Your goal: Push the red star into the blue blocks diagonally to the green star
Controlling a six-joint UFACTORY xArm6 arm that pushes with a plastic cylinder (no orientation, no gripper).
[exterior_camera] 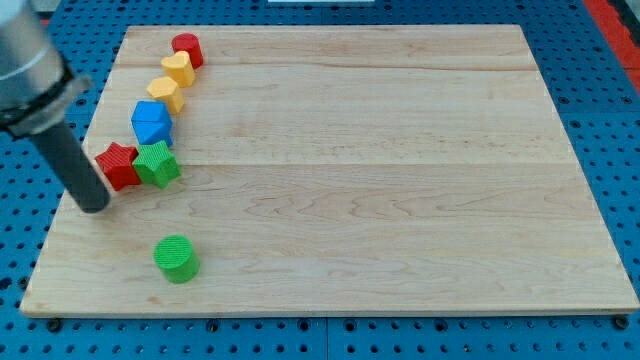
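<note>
The red star [118, 165] lies near the board's left edge, touching the green star [157, 163] on its right. A blue block [151, 122] sits just above the green star, up and right of the red star. My tip [93, 207] rests on the board just below and left of the red star, close to it or touching it. The rod rises from there to the view's top left.
A yellow block [165, 93], a yellow heart [178, 68] and a red cylinder [188, 49] run in a line up from the blue block. A green cylinder [176, 258] stands alone near the bottom left. The wooden board [400, 200] lies on blue pegboard.
</note>
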